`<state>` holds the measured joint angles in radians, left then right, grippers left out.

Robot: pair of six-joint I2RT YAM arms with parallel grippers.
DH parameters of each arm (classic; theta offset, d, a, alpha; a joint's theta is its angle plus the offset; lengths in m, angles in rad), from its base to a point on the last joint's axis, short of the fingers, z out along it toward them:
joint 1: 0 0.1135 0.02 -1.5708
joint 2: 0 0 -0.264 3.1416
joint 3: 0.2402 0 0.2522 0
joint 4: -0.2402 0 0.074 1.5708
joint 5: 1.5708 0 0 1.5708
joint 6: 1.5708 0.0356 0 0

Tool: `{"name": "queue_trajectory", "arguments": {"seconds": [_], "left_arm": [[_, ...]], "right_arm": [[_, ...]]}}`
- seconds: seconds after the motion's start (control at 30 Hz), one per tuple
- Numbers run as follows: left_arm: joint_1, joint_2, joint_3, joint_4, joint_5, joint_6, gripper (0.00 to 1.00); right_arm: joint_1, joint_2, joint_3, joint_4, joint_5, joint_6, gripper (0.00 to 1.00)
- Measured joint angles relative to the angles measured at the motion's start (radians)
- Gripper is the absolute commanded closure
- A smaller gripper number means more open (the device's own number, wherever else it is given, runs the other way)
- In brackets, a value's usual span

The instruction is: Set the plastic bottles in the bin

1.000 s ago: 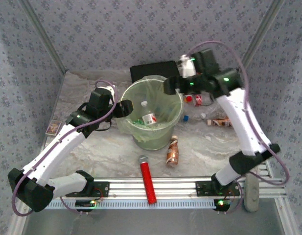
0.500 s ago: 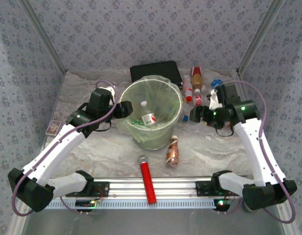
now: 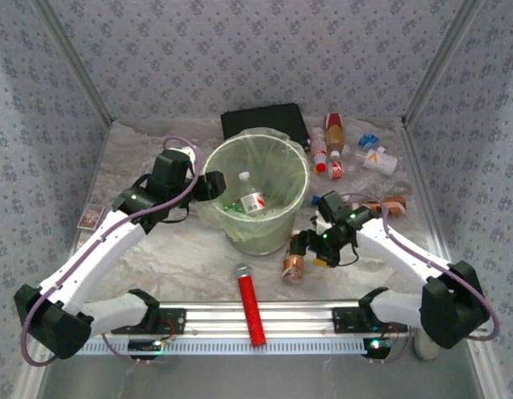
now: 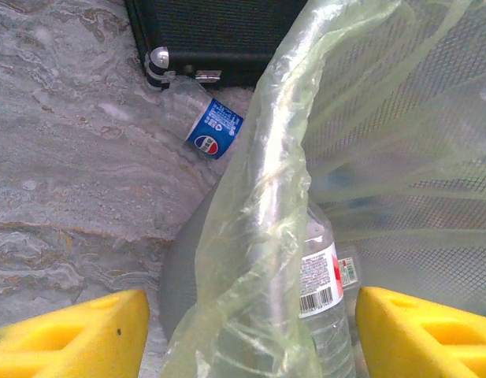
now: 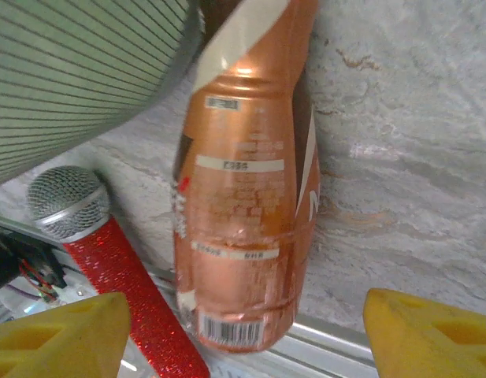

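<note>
Right gripper (image 3: 299,246), jaws spread wide, poised over the amber bottle (image 5: 246,197) lying near the table's front edge, just beside the bin (image 3: 264,239). Advisable: centre on the body, descend, close squarely, clear of the red cylinder (image 5: 116,264).

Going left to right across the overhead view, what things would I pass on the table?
small card → lined bin → red-capped bottle cluster → clear bottle with orange label
</note>
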<state>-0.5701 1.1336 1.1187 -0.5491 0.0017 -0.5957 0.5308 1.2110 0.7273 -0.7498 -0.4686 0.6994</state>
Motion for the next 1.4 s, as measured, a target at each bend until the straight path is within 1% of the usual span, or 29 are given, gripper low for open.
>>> {"name": "queue_trajectory", "arguments": {"seconds": [0.2,0.4,0.6,0.87,1.13,1.27,1.4], "left_arm": [[0.000,0.000,0.000,0.000,-0.003,0.000,0.30],[0.000,0.000,0.000,0.004,-0.003,0.000,0.30],[0.000,0.000,0.000,0.004,-0.003,0.000,0.30],[0.000,0.000,0.000,0.003,-0.003,0.000,0.30],[0.000,0.000,0.000,0.003,-0.004,0.000,0.30],[0.000,0.000,0.000,0.003,-0.005,0.000,0.30],[0.000,0.000,0.000,0.003,-0.011,0.000,0.30]], "right_arm": [[0.023,0.061,-0.057,0.138,-0.003,0.050,0.19],[0.039,0.124,-0.077,0.236,-0.002,0.072,0.19],[0.040,0.165,-0.089,0.278,0.009,0.072,0.23],[0.044,0.173,-0.089,0.260,0.039,0.061,0.39],[0.030,0.158,-0.054,0.189,0.101,0.010,0.48],[-0.011,0.119,0.003,0.092,0.174,-0.043,0.49],[-0.110,0.057,0.088,-0.003,0.235,-0.111,0.51]]}}
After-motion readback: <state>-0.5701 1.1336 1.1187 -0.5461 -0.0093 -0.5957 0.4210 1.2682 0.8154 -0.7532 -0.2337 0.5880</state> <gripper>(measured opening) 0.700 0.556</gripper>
